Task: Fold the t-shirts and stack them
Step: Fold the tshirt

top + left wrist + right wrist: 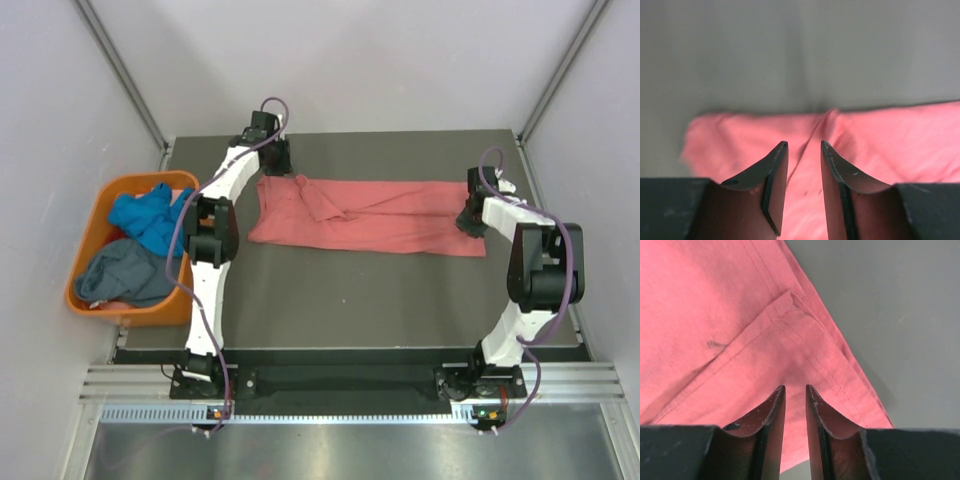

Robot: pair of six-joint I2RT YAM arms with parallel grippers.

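Tub point(85, 290) at far left holds the bright blue shirt point(145, 215) and the slate grey shirt point(120, 275), waiting their turn, while the salmon-pink shirt point(380, 215) lies as a long band across the tabletop point(350, 300). My left claw point(804, 146) hovers over its left end, jaws parted and empty. My right claw point(794, 387) sits at the right hem, jaws nearly together, and I cannot tell whether they pinch cloth; I judge both are staged for an end-to-end fold.

place: robot lab | cues: white enclosure walls point(400, 60), aluminium rail point(130, 385)
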